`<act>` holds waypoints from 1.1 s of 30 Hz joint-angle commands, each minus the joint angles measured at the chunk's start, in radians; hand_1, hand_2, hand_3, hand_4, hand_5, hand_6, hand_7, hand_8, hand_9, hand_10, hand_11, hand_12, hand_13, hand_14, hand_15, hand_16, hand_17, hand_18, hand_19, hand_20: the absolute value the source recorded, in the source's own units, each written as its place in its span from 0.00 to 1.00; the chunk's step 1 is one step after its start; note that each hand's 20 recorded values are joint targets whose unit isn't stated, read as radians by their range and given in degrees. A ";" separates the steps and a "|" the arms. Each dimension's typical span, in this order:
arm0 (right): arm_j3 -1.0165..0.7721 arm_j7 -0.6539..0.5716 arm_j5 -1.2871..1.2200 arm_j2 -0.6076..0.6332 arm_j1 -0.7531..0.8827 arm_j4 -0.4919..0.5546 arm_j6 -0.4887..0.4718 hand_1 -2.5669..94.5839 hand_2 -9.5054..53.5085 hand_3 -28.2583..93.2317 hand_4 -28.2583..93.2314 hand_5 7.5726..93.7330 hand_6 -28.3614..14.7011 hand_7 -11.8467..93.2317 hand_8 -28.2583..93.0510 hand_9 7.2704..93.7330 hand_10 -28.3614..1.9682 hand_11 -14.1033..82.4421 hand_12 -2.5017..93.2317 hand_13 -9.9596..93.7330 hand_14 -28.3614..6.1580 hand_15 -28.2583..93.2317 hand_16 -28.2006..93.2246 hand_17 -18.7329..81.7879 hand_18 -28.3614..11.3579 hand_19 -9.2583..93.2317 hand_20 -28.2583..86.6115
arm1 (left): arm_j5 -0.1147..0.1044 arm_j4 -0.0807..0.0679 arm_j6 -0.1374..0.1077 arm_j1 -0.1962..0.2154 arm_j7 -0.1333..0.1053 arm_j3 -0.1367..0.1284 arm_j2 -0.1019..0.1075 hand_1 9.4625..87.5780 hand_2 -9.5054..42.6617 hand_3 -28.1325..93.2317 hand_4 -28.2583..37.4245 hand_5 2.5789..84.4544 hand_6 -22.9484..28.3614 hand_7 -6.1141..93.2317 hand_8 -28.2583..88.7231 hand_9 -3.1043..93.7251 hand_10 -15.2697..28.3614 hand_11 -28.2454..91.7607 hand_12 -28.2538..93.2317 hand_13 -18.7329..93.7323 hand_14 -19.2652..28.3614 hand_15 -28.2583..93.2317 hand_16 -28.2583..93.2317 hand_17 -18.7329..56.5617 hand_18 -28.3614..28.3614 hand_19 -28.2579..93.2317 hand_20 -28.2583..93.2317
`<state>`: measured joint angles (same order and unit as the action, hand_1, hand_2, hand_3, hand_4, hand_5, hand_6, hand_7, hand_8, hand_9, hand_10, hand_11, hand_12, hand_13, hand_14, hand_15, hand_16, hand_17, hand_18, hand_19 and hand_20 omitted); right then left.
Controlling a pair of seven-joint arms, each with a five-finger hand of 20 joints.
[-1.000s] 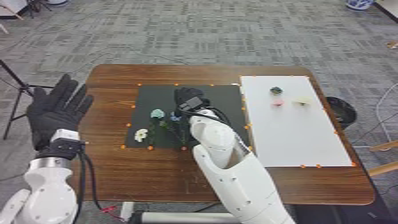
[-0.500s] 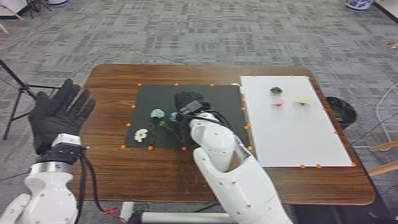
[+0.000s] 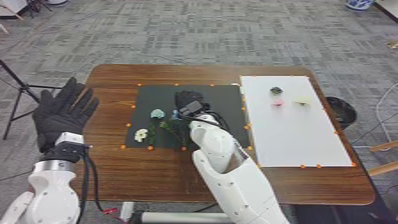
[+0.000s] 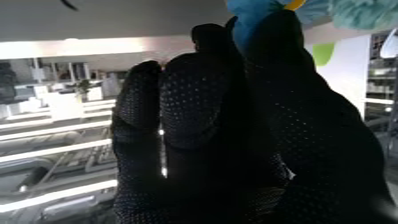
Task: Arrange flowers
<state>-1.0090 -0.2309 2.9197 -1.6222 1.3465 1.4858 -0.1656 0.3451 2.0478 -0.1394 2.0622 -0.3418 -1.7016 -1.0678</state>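
Note:
In the head view my right hand is low over the dark mat's upper middle, beside a blue flower. In the right wrist view the thumb and a finger of my right hand pinch the blue flower at its petals. Left of it on the mat lie a pale teal flower and a white flower, with green stems. The white board bears a dark bloom, a pink one and a pale yellow one. My left hand is open off the table's left side.
Small orange markers line the mat and the board on the brown table. A black bin stands beyond the right edge. Cables hang by my left forearm, and a tripod stands at the far left.
My right forearm has shifted slightly left and toward the near edge, while the hand stays over the mat. The blue flower has barely moved. My left hand has drifted a little to the right.

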 commanded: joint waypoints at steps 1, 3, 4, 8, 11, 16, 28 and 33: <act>0.038 0.019 -0.038 0.019 -0.004 0.067 0.019 0.66 0.00 0.73 0.00 0.79 0.65 0.49 0.28 0.79 0.65 0.24 0.26 0.83 0.68 0.74 0.50 0.58 0.20 0.87 0.53 | -0.003 0.000 0.014 0.002 0.005 0.001 0.005 0.19 0.49 0.77 0.00 0.44 0.59 0.18 0.15 0.35 0.65 0.37 0.28 0.38 0.70 0.39 0.20 0.16 0.75 0.52 0.30; 0.054 0.028 -0.035 0.019 0.009 0.084 0.024 0.66 0.00 0.74 0.00 0.79 0.65 0.49 0.29 0.79 0.65 0.24 0.26 0.83 0.68 0.74 0.50 0.58 0.20 0.87 0.53 | 0.001 -0.001 0.011 -0.002 0.008 0.005 0.006 0.19 0.49 0.77 0.00 0.44 0.59 0.18 0.15 0.35 0.65 0.37 0.28 0.38 0.70 0.39 0.20 0.16 0.75 0.52 0.30; 0.063 0.033 -0.035 0.021 0.011 0.087 0.034 0.66 0.00 0.74 0.00 0.79 0.65 0.49 0.29 0.79 0.65 0.24 0.26 0.83 0.68 0.74 0.50 0.58 0.20 0.87 0.53 | 0.000 -0.003 0.015 -0.005 0.008 0.006 0.008 0.19 0.49 0.77 0.00 0.44 0.59 0.18 0.15 0.35 0.65 0.37 0.28 0.38 0.70 0.39 0.20 0.16 0.75 0.52 0.30; 0.080 0.059 -0.006 0.015 0.030 0.102 0.039 0.65 0.00 0.74 0.00 0.79 0.65 0.49 0.28 0.79 0.64 0.24 0.26 0.83 0.68 0.74 0.50 0.58 0.20 0.87 0.53 | 0.002 -0.001 0.011 -0.010 0.012 0.009 0.014 0.19 0.49 0.77 0.00 0.44 0.59 0.18 0.15 0.35 0.65 0.37 0.28 0.38 0.70 0.39 0.20 0.16 0.75 0.52 0.30; 0.084 0.036 -0.007 0.006 0.035 0.098 0.030 0.65 0.00 0.75 0.00 0.80 0.65 0.48 0.28 0.79 0.65 0.24 0.26 0.83 0.68 0.74 0.51 0.58 0.20 0.87 0.53 | 0.001 -0.002 0.010 -0.014 0.016 0.013 0.018 0.19 0.49 0.77 0.00 0.44 0.59 0.18 0.15 0.35 0.65 0.37 0.28 0.38 0.70 0.39 0.20 0.16 0.75 0.52 0.30; 0.061 0.063 0.048 -0.010 0.035 0.064 0.026 0.65 0.00 0.76 0.00 0.80 0.64 0.48 0.27 0.78 0.65 0.25 0.26 0.83 0.68 0.74 0.51 0.58 0.20 0.87 0.53 | 0.004 -0.004 0.011 -0.020 0.019 0.018 0.018 0.19 0.49 0.77 0.00 0.45 0.59 0.18 0.15 0.35 0.65 0.37 0.28 0.38 0.70 0.39 0.20 0.16 0.75 0.52 0.30; 0.047 0.039 0.036 -0.013 0.049 0.064 -0.008 0.63 0.00 0.77 0.00 0.78 0.64 0.42 0.24 0.75 0.62 0.28 0.23 0.82 0.69 0.73 0.53 0.57 0.19 0.87 0.53 | 0.014 -0.008 0.025 -0.025 0.035 0.008 0.011 0.19 0.50 0.77 0.00 0.45 0.60 0.18 0.15 0.35 0.64 0.37 0.28 0.38 0.70 0.39 0.20 0.16 0.75 0.52 0.30; 0.048 0.037 0.036 -0.013 0.048 0.068 -0.024 0.63 0.00 0.77 0.00 0.77 0.64 0.39 0.23 0.74 0.60 0.30 0.20 0.81 0.70 0.72 0.54 0.57 0.19 0.87 0.53 | 0.014 -0.008 0.025 -0.026 0.033 0.009 0.013 0.19 0.51 0.77 0.00 0.46 0.61 0.18 0.16 0.36 0.65 0.37 0.28 0.39 0.70 0.41 0.20 0.16 0.75 0.52 0.30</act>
<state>-0.9645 -0.1941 2.9269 -1.6339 1.3921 1.5446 -0.1731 0.3518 2.0422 -0.1305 2.0413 -0.3167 -1.6904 -1.0521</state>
